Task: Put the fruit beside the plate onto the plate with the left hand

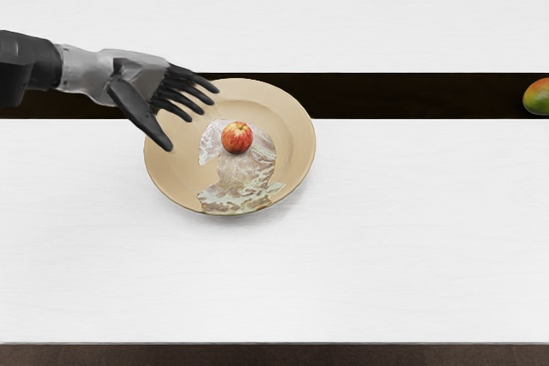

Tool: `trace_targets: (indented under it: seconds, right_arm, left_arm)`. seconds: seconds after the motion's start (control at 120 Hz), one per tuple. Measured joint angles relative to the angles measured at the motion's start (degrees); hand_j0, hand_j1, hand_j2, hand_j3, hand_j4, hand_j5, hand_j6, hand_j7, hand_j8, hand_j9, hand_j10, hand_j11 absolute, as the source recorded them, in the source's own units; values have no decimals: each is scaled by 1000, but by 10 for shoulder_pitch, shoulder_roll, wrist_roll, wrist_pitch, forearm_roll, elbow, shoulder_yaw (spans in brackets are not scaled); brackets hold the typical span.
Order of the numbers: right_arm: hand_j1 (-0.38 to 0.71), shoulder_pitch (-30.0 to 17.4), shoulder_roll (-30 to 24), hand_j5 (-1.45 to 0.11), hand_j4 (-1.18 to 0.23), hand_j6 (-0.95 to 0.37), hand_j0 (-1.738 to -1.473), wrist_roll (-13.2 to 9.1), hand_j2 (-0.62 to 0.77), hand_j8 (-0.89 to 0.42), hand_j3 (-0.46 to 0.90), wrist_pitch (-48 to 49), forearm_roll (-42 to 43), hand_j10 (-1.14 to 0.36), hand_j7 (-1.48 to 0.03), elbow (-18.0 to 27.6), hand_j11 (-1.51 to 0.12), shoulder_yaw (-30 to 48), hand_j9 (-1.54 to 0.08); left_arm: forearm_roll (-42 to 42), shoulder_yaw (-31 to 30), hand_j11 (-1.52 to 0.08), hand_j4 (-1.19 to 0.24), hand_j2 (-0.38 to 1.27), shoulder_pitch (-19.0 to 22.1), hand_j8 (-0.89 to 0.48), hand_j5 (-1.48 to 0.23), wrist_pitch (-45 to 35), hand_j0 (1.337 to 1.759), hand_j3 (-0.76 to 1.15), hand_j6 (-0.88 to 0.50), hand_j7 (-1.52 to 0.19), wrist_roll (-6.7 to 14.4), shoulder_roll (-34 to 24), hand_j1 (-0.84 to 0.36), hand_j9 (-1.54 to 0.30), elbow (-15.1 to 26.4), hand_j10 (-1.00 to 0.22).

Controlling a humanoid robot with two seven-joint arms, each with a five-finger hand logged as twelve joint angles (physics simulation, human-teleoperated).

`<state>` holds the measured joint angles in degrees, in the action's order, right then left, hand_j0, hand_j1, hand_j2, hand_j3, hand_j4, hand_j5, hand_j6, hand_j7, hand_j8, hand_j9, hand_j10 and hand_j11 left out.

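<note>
- White table [386, 255] carries a tan plate [292, 139] with a glossy patch at its centre.
- Red apple [237, 137] sits on the plate, just clear of the fingertips.
- Left hand [154, 92] hovers over the plate's left rim — fingers spread, holding nothing.
- Far right — a green-orange fruit [538, 97] at the picture's edge.

Apple [237, 137]: red, bit of yellow-orange blush. Plate [292, 117]: tan-beige, plain rim, pale grey-white marbled blotch from middle toward 6 o'clock. Left hand [146, 87] at plate's 10 o'clock: black fingers, silver-grey wrist, black forearm. Table [386, 255]: flat white, faint grain. Band [412, 96] across it: dark brown, nearly black. Second fruit [537, 96] way out at 3 o'clock: green fading to orange-red.
</note>
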<state>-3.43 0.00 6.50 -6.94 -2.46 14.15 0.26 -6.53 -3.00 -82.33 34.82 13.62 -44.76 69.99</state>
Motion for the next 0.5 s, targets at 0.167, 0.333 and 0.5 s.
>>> trace_targets:
  seconds: [0.167, 0.333, 0.5]
  right_arm:
    - [-307, 0, 0, -45, -35, -35, -1658, 0, -7, -35, 0, 0, 0, -35, -45, 0, -45, 0, -45]
    - [-307, 0, 0, -45, -35, -35, -1658, 0, -7, -35, 0, 0, 0, -35, -45, 0, -45, 0, -45]
    - [-307, 0, 0, -45, -35, -35, -1658, 0, -7, -35, 0, 0, 0, -35, -45, 0, -45, 0, -45]
  left_arm:
    - [36, 72, -325, -250, 51, 80, -250, -325, 2, 1658, 0, -250, -325, 0, -27, 51, -325, -29, -250]
    - [68, 118, -324, -249, 51, 135, -249, -324, 2, 1658, 0, -249, -324, -1, -27, 51, -324, -119, -249]
    - [88, 130, -323, -249, 51, 159, -248, -323, 2, 1658, 0, -248, -323, -1, -27, 52, -323, -177, -248]
